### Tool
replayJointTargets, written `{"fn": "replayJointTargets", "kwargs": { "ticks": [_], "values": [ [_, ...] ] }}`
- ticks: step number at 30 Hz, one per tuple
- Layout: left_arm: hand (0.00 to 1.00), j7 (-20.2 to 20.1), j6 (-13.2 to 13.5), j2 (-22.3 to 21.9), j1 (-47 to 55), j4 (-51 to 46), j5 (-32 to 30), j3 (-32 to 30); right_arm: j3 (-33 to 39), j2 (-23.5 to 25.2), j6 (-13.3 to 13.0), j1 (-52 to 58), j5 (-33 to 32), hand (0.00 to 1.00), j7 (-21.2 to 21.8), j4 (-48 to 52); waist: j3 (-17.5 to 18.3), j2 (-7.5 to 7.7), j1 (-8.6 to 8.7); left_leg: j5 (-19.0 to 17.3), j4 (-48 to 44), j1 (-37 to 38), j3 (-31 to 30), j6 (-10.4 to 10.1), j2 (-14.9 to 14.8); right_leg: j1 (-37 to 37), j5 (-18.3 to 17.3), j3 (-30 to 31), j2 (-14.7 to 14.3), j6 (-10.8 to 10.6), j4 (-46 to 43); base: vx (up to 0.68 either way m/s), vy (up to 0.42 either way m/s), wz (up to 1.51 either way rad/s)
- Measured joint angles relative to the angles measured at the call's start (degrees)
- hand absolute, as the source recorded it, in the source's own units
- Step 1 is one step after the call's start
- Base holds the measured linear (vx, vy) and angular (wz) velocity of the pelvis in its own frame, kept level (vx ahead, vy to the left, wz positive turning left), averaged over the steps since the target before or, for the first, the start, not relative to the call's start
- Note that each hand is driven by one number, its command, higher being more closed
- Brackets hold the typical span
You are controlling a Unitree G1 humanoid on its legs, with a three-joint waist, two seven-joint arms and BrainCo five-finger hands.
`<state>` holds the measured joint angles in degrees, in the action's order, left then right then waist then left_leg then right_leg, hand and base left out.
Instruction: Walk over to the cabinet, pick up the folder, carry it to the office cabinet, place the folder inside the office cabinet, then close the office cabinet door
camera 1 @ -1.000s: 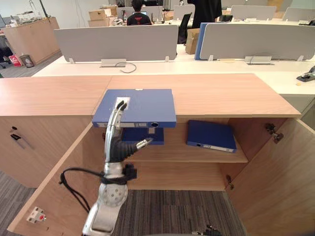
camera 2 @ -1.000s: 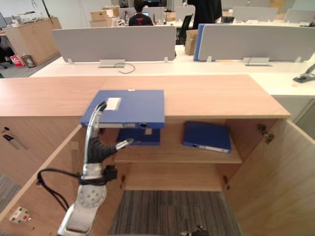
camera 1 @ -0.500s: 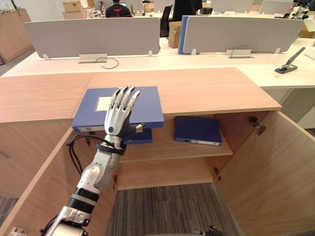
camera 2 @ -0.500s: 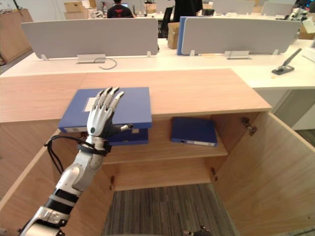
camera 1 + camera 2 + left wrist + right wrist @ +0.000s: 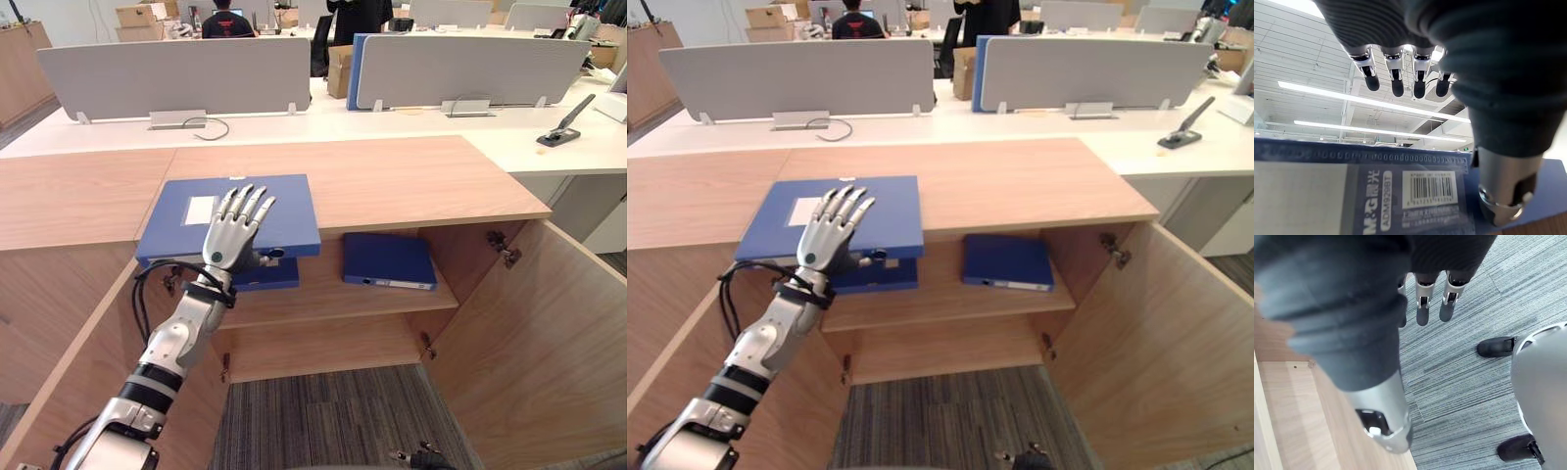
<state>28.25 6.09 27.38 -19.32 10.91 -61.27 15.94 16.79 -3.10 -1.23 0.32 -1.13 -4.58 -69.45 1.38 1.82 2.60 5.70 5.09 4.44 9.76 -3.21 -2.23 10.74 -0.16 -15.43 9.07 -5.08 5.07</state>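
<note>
We log the left arm (image 5: 176, 338) extended forward and up from lower left, wrist straight. The left hand (image 5: 231, 235) is back-side up, fingers (image 5: 257, 204) straight and slightly fanned, thumb held apart. The right hand (image 5: 1352, 308) hangs low, loosely straight, holding nothing.

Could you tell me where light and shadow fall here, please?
Left wrist view: ceiling strip lights glow behind the left hand, its cover dark. Left eye view: the shelf under the overhanging folder lies shaded. Right wrist view: carpet by the right hand evenly lit.
</note>
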Motion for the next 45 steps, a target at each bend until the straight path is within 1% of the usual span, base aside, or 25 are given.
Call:
{"fn": "replayJointTargets", "kwargs": {
  "ticks": [6,17,20,21,28,30,36,44,45],
  "values": [
    [0.00,-0.1,0.0,0.1,-0.1,2.1,0.0,0.0,0.0,0.0,0.0,-0.2,0.0,0.00,0.0,0.0,0.0,-0.02,0.00,0.0,0.0,0.3,0.0,0.0,0.0,0.3,0.0,0.0,0.0,0.0,0.0,-0.02,0.012,-0.01],
    [0.00,-1.9,-0.1,0.3,-0.1,6.8,0.0,-0.1,0.0,0.0,0.0,-0.3,0.0,0.00,0.0,0.0,0.0,-0.02,0.22,0.0,0.0,0.4,0.1,0.0,0.0,0.3,0.0,0.1,0.0,0.0,0.0,-0.01,0.007,0.00],
    [0.00,-3.1,-0.1,0.4,-0.1,8.5,-1.1,-0.1,0.0,0.0,0.0,-0.3,0.1,0.00,0.0,0.0,0.0,-0.03,0.34,0.0,0.0,0.4,0.2,0.0,0.0,0.3,0.0,0.2,0.0,0.0,0.0,0.00,0.000,0.00],
    [1.00,-3.5,-0.1,0.5,-0.1,9.0,-1.9,-0.1,0.0,0.0,0.0,-0.3,0.1,0.00,0.0,0.0,0.0,-0.03,0.38,0.0,0.0,0.4,0.2,0.0,0.0,0.3,0.0,0.2,0.0,0.0,0.0,0.00,0.000,0.00],
    [1.00,-3.5,-0.3,1.1,-2.0,9.2,-2.3,-0.1,-0.1,0.0,0.0,-0.6,0.1,0.00,0.3,0.0,0.2,-0.28,0.45,-0.1,0.0,0.6,0.4,-0.1,-0.1,0.3,0.0,0.4,0.0,0.0,0.0,0.00,0.000,0.00],
    [1.00,-3.5,-0.4,1.1,-2.1,9.2,-2.3,-0.1,-0.1,0.0,0.1,-0.6,0.1,0.00,0.7,0.0,0.2,-0.30,0.73,-0.2,0.0,0.6,0.4,-0.1,-0.1,0.3,0.0,0.4,0.0,0.0,0.0,0.00,0.000,0.00],
    [1.00,-3.3,-0.7,1.6,-2.5,9.8,-4.1,-0.1,-0.1,-0.1,0.1,-0.7,0.1,0.00,0.7,0.0,0.4,-0.38,0.85,-0.2,0.0,0.6,0.4,-0.1,-0.1,0.3,0.0,0.4,0.0,0.0,0.0,0.00,0.000,0.00],
    [1.00,-3.3,-3.1,1.5,-4.2,11.7,-4.5,-0.3,-0.1,-0.1,0.2,-0.8,0.1,0.00,0.8,0.0,0.6,-0.55,1.02,-0.2,0.0,0.6,0.4,-0.1,-0.1,0.3,0.0,0.4,0.0,0.0,0.0,0.00,0.000,0.00],
    [1.00,-3.3,-3.4,0.8,-4.2,11.4,-4.5,-0.5,-0.1,-0.1,0.2,-0.8,0.1,0.00,0.8,0.0,0.6,-0.55,1.05,-0.2,0.0,0.6,0.4,-0.1,-0.1,0.3,0.0,0.4,0.0,0.0,0.0,0.00,0.000,0.00]
  ]
}}
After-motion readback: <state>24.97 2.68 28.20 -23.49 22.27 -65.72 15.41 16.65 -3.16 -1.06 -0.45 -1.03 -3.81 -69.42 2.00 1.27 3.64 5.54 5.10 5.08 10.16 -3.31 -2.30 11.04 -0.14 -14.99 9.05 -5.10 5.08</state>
